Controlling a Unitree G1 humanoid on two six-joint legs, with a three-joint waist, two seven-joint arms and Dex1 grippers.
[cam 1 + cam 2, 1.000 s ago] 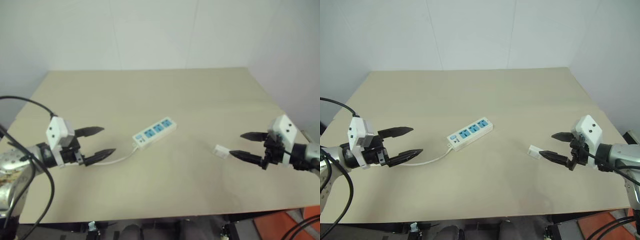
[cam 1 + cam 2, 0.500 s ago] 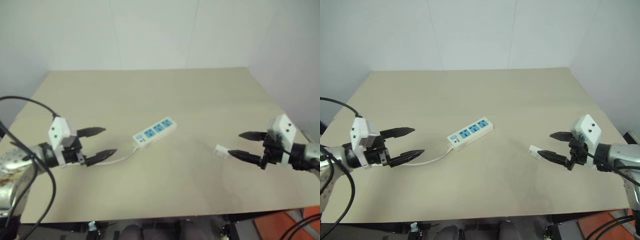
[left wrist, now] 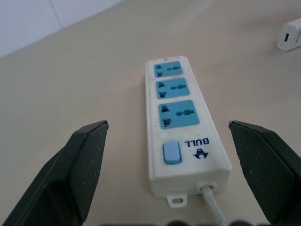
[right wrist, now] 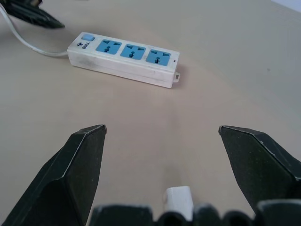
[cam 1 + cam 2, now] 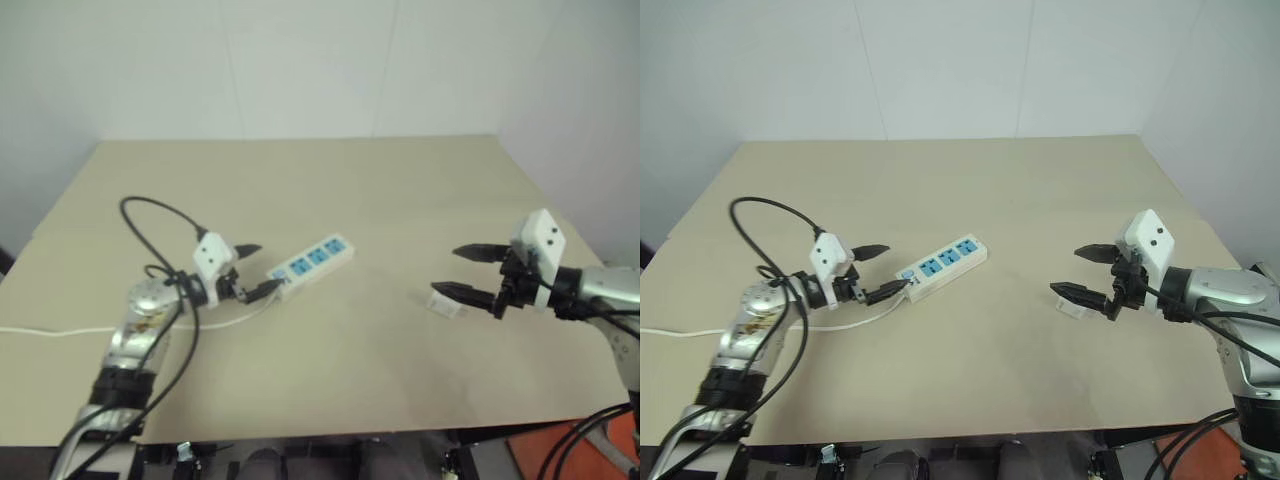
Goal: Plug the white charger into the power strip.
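Left gripper (image 5: 878, 270) has its two black, wedge-shaped fingers spread wide with nothing between them, tips sitting either side of the switch end of the power strip (image 5: 940, 268) but not touching it. That strip is a long white plastic bar, glossy, with three blue socket faces in a row, a pale blue rocker switch and a small printed logo (reads upside down from the left wrist view). A thin white cord (image 5: 855, 322) leaves the switch end and curls off across the table towards the robot's left.

Right gripper (image 5: 1078, 271) is also splayed fully, holding nothing. The white charger (image 5: 1072, 307), a small boxy plastic adapter with smooth rounded edges, lies flat on the table just under and beside the lower finger; can't tell if they touch. It's well apart from the strip, out to the robot's right.

Everything sits on a matte beige tabletop (image 5: 970, 190), plain white wall behind.
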